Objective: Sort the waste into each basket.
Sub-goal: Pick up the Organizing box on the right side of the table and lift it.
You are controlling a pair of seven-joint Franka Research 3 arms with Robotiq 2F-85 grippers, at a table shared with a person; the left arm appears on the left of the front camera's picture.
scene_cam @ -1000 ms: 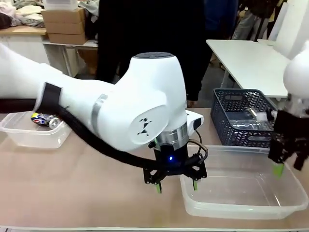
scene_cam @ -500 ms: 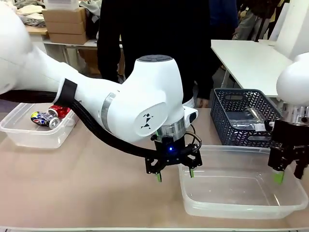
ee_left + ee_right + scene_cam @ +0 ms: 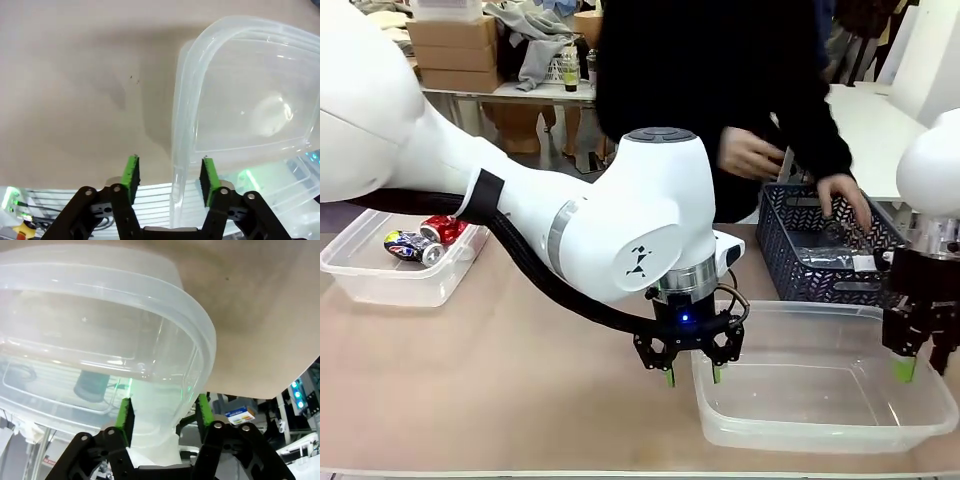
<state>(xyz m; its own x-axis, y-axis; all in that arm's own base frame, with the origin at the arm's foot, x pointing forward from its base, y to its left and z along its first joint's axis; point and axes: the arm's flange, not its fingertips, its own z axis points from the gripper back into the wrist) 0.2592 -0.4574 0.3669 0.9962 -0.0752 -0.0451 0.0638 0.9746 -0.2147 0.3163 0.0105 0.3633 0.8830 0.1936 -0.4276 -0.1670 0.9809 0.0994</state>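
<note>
Cans (image 3: pixel 410 245), red and blue-yellow, lie in the far-left clear tub (image 3: pixel 360 285). Left gripper (image 3: pixel 693 377) straddles the near tub's (image 3: pixel 800 438) left rim, jaws apart, not pinching. Right gripper (image 3: pixel 920 368) straddles its right wall; I cannot tell whether it grips.

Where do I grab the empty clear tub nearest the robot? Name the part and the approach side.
Take the near tub by its rolled rim at the two short ends, coming straight down from above, one finger inside the wall and one outside. The wall is thin and upright, and the rim gives a lip. The left gripper and right gripper straddle those ends.
</note>
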